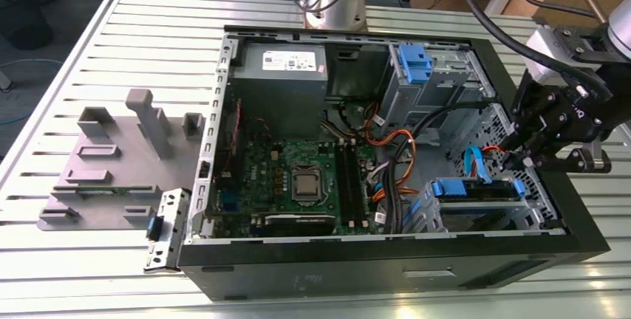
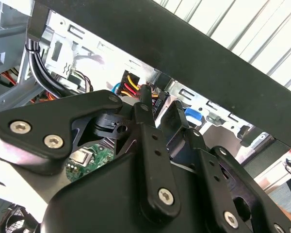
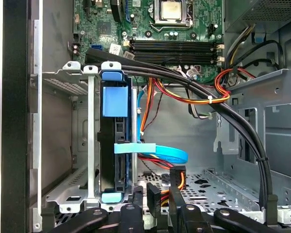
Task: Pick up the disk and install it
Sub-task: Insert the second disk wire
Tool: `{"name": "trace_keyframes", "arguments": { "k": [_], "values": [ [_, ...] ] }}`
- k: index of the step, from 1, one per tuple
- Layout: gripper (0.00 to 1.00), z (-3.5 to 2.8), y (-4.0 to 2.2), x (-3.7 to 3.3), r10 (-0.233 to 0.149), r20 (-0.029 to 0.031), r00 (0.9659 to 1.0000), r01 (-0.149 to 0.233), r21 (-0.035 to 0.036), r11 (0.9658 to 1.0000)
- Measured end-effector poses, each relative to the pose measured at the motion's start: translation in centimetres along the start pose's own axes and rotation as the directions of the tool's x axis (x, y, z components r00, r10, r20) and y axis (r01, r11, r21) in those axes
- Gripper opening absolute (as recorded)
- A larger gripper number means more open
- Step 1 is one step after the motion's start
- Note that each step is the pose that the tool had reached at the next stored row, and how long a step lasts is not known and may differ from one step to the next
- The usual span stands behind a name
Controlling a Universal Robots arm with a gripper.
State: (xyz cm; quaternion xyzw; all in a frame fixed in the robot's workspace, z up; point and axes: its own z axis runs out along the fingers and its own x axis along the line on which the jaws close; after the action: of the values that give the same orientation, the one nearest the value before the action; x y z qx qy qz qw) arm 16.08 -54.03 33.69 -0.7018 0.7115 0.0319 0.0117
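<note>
The disk (image 3: 117,145) stands on edge in its drive cage (image 3: 63,77), just beside the gripper (image 3: 157,194), whose fingers (image 3: 153,194) look empty and apart.

I see an open computer case (image 1: 394,263) on a slatted metal table (image 1: 118,31). Its motherboard (image 1: 286,167) sits centre-left, the grey power supply (image 1: 281,75) at twelve o'clock from it. At nine o'clock from the case stands a grey fixture (image 1: 108,164), a loose metal bracket (image 1: 165,227) beside it.
</note>
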Motion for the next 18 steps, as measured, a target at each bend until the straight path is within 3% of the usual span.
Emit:
{"name": "trace_keyframes", "arguments": {
  "k": [2,5,13,18],
  "values": [
    [0.35,0.0,0.0,0.0,0.0,-0.0002,1.0,0.0,0.0,1.0],
    [0.16,0.0,0.0,0.0,0.0,-0.0002,1.0,0.0,0.0,1.0],
    [0.16,0.0,0.02,0.0,0.0,-0.0003,1.0,0.0,0.0,1.0],
    [0.16,0.03,0.86,0.01,0.0,-0.0002,1.0,0.0,0.005,1.0]
  ]
}}
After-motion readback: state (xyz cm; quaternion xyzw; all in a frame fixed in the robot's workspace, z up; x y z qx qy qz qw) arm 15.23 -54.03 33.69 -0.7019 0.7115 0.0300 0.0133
